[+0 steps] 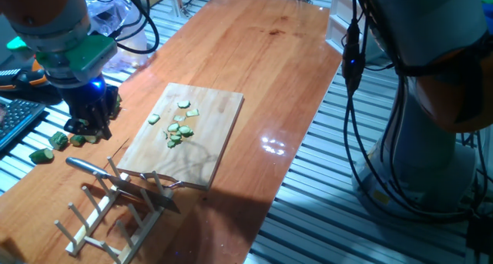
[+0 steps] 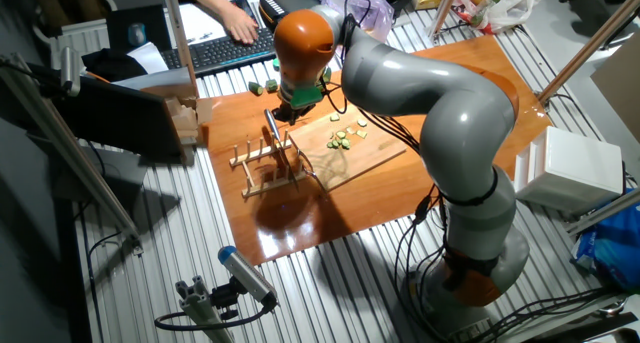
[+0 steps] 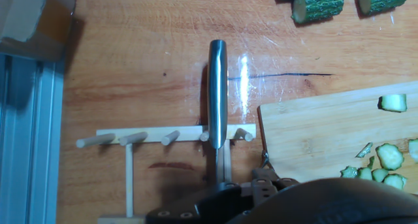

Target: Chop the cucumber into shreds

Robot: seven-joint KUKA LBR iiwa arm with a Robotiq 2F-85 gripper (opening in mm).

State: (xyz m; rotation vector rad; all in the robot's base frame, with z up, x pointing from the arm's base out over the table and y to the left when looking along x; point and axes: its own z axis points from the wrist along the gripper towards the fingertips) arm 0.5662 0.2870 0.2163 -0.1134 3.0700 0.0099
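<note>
With shreds (image 1: 179, 128) already on the board (image 1: 208, 152), I judged the gripper (image 1: 91, 119) (holding nothing, its opening unreadable) should seat the knife (image 3: 217, 100) squarely on its rack (image 3: 166, 138).

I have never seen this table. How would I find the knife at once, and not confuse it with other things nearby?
Start at the pale rectangular wooden cutting board lying on the reddish wooden table. At its near corner stands a small light wooden rack with upright pegs. The knife lies across that rack: a long silvery metal piece, the longest shiny thing among wooden pegs and green cucumber bits.
</note>
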